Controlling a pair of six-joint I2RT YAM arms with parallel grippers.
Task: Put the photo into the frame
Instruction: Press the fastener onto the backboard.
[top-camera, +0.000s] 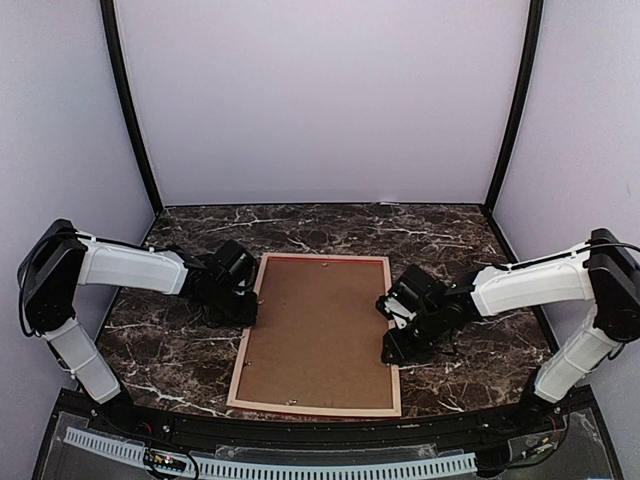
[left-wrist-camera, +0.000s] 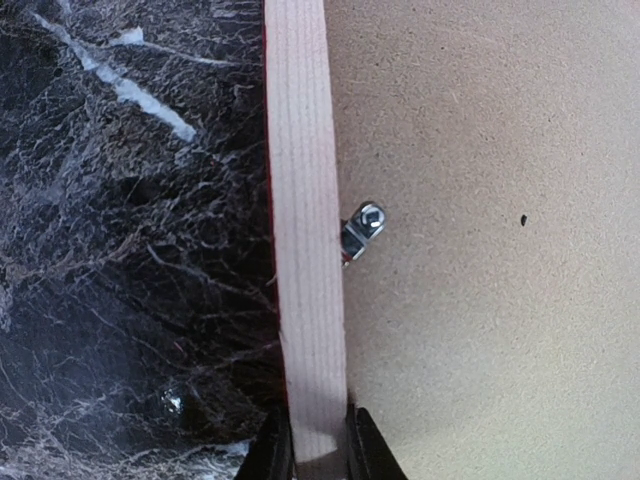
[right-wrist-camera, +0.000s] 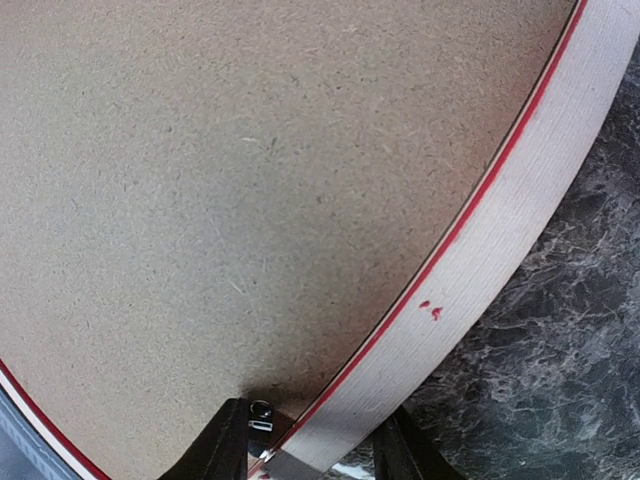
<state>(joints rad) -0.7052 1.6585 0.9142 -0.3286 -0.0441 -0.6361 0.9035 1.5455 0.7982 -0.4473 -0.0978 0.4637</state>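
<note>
A dark marble table (top-camera: 300, 225) sits between pale lilac walls (top-camera: 320, 100). One frame (top-camera: 315, 408) lies face down at its centre, with one brown backing board (top-camera: 320, 330) inside. The left gripper (left-wrist-camera: 320, 445) is clamped on the left rail. The right gripper (right-wrist-camera: 315, 445) straddles the right rail, jaws slack. Marble shows on every side of the frame.

frame (top-camera: 315, 408) front hidden underneath, left pincer (left-wrist-camera: 320, 447) and right pincer (right-wrist-camera: 310, 442) cropped low
</note>
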